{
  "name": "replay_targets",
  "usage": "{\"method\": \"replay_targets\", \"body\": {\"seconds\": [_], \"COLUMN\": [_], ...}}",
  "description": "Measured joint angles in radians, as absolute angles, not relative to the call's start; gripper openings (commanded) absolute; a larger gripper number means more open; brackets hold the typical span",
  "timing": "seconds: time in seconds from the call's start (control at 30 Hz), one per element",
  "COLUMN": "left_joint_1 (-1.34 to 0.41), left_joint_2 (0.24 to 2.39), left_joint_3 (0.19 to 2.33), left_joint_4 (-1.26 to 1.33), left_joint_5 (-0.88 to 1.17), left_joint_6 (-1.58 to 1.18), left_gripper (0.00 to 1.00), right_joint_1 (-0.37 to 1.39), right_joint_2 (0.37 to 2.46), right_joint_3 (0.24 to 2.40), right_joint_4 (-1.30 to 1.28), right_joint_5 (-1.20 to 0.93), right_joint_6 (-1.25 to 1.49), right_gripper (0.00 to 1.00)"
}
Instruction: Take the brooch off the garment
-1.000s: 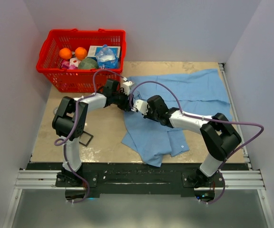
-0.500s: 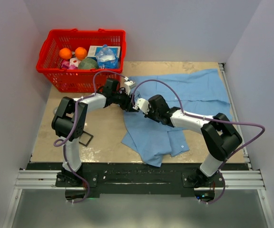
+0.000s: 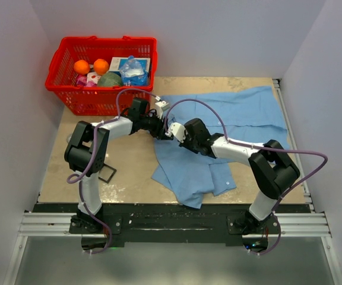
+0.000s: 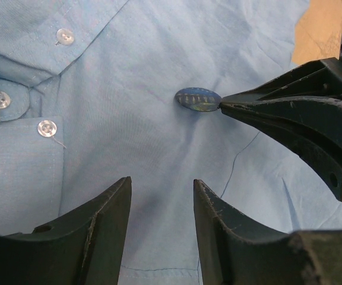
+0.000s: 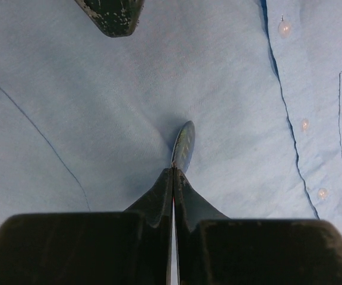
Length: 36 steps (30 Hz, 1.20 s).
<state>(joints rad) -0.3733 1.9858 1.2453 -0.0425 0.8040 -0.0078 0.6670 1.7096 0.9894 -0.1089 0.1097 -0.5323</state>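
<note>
The garment, a light blue button-up shirt, lies spread over the right half of the table. It fills the left wrist view and the right wrist view. The brooch, a small dark disc, sits on the cloth and shows tilted on edge in the right wrist view. My right gripper is shut with its tips pinching the brooch's edge; it also shows in the left wrist view. My left gripper is open just above the cloth, a little short of the brooch. In the top view both grippers meet at the shirt's left edge and hide the brooch.
A red basket with oranges and packets stands at the back left. A black square open frame lies on the table near the left arm. White shirt buttons sit left of the brooch in the left wrist view. Walls close both sides.
My right gripper has barely moved. The left arm has barely moved.
</note>
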Motion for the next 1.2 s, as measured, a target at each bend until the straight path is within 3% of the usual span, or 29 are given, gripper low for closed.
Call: {"method": "replay_targets", "body": {"seconds": [0.23, 0.73, 0.77, 0.87, 1.2], "left_joint_1": [-0.374, -0.458, -0.468, -0.488, -0.354], "left_joint_2": [1.985, 1.988, 1.992, 2.001, 1.906], "left_joint_3": [1.245, 1.181, 1.180, 1.177, 1.069], "left_joint_4": [-0.031, 0.244, 0.260, 0.284, 0.185], "left_joint_5": [0.820, 0.876, 0.875, 0.864, 0.758], "left_joint_6": [-0.034, -0.326, -0.341, -0.374, -0.390], "left_gripper": [0.50, 0.50, 0.50, 0.50, 0.54], "right_joint_1": [0.657, 0.483, 0.481, 0.480, 0.517], "right_joint_2": [1.714, 1.626, 1.626, 1.625, 1.613], "right_joint_3": [0.989, 0.989, 0.989, 0.989, 0.999], "right_joint_4": [-0.089, -0.100, -0.094, -0.089, -0.125], "right_joint_5": [0.129, -0.183, -0.199, -0.239, -0.248], "right_joint_6": [-0.427, -0.005, 0.004, -0.009, -0.285], "right_gripper": [0.00, 0.00, 0.16, 0.33, 0.40]}}
